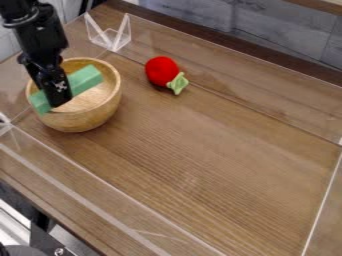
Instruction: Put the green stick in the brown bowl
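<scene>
The brown bowl (91, 117) stands at the left of the wooden table. The green stick (90, 77) is held over it, slanting up to the right, with its upper end in the air near the far rim. My black gripper (56, 98) points straight down over the bowl and is shut on the stick near its lower left end, which stays in view.
A red ball (162, 69) with a small green-yellow piece (178, 84) attached lies right of the bowl. A clear plastic stand (111, 35) is behind the bowl. Low transparent walls (321, 215) run along the table's edges.
</scene>
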Available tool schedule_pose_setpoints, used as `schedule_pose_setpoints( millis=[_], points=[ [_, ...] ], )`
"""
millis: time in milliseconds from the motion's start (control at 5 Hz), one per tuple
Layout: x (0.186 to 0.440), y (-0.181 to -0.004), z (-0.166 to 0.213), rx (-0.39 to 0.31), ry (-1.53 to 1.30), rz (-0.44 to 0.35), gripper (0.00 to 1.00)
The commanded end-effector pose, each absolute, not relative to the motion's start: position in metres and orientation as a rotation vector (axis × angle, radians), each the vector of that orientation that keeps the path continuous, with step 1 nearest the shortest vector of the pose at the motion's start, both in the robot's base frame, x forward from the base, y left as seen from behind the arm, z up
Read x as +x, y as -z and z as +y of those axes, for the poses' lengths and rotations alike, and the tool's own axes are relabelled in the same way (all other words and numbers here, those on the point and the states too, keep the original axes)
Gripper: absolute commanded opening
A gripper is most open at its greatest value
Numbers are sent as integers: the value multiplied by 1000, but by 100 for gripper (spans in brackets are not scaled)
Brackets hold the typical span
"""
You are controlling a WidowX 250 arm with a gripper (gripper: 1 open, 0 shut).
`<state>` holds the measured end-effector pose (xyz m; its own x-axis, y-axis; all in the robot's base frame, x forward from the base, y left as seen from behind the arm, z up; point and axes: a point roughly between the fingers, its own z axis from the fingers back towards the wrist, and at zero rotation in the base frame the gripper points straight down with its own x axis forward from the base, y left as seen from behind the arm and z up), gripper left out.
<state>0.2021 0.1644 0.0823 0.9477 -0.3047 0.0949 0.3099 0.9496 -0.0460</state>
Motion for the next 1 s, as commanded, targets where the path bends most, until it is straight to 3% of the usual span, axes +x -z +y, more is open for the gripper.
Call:
schedule_pose_setpoints(
  millis=[0,200,400,800],
  points=[
    [207,-101,172,2,308,-127,0],
    [207,-101,171,8,309,-124,0],
    [206,-100,171,2,301,-114,100],
    [206,-116,169,-3,257,-119,100]
  ],
)
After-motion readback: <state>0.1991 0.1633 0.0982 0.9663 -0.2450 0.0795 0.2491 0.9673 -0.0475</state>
